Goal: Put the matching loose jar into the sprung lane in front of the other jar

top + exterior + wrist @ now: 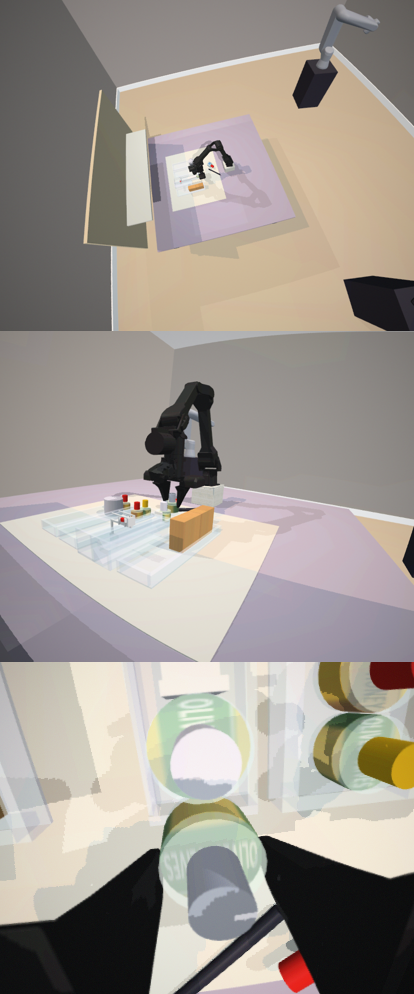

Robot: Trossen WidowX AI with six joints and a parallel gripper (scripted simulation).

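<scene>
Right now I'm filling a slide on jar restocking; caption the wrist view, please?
Gripper closed on a grey-capped olive jar, just outside the lane holding a white-capped one.

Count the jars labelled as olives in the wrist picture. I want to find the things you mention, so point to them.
3: the grey-lidded jar (172, 508) (212, 854) in the tool (171, 503) (210, 852); the white-lidded jar (166, 516) (167, 747) in the lane ahead; the yellow-lidded jar (146, 511) (332, 752) in another lane. More may be hidden behind the tool.
</scene>
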